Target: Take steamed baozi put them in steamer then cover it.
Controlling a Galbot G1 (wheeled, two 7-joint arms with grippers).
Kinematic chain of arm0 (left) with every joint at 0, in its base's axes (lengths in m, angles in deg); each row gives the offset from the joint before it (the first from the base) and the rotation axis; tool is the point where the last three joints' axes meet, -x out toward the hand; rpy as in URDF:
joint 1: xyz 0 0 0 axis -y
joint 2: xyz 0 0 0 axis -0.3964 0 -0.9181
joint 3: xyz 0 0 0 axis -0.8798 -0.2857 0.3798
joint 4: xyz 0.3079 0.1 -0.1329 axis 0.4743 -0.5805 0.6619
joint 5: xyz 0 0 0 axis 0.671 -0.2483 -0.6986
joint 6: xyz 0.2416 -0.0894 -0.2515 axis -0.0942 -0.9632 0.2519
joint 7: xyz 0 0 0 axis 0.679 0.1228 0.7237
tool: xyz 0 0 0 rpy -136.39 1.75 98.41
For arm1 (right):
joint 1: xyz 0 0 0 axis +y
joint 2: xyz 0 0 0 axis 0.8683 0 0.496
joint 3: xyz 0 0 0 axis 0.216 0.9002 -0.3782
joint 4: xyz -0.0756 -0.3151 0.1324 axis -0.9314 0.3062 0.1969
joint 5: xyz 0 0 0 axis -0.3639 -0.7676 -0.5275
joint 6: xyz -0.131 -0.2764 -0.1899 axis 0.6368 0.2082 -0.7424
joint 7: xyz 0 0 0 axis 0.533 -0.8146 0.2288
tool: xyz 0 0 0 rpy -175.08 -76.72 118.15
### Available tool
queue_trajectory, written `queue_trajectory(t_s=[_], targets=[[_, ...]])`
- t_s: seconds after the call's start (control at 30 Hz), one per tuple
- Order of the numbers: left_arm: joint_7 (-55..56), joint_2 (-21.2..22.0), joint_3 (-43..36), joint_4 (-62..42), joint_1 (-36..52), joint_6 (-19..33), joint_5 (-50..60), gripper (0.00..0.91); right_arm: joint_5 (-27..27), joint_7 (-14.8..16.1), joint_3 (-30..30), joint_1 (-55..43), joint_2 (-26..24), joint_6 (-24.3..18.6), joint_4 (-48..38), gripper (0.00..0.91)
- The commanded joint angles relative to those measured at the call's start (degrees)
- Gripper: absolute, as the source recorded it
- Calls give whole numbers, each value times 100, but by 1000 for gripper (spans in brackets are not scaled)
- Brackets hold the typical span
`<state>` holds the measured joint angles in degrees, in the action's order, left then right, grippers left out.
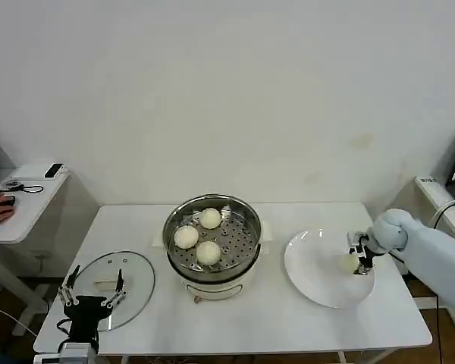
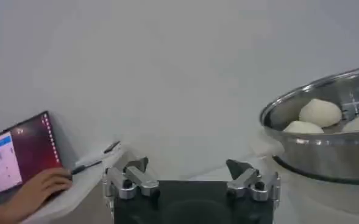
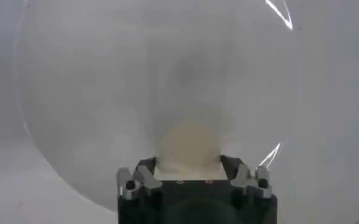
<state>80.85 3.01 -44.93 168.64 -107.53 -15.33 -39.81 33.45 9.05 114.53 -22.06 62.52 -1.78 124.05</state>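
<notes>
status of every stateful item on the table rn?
steamer: uncovered, three baozi inside
fourth baozi: on white plate, between right end effector fingers
cover: flat on table, left of steamer
left end effector: open, empty, over cover's near edge

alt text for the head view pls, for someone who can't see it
Right claw closes around the last baozi on a white plate; three buns sit in the steamer mid-table. The glass cover lies left, open left claw above it.

We see bright, even room light, soft shadows under the steamer (image 1: pixel 212 241) – glare streaks the white plate (image 3: pixel 167 91), blurred just beyond the right gripper (image 3: pixel 189 165).
</notes>
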Motion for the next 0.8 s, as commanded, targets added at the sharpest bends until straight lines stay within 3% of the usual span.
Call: queue_trajectory(t_s=[0.03,0.37,0.57,0.8], targets=[[4,3,1,10,6,2,4,907,137,198,206,-393,-126,47,195,695],[3,-11,-12,40,27,-1,-1,907,1018,183,1021,-2045,-156,300,774,685],[1,-24,-35,34,72,-3,27,907,1988,-20,1783,-3228,317,741,1135,685],[5,11,-11,53,80,3,28,907,2860,-514,2678,-4234,1117,1458,1590,685]])
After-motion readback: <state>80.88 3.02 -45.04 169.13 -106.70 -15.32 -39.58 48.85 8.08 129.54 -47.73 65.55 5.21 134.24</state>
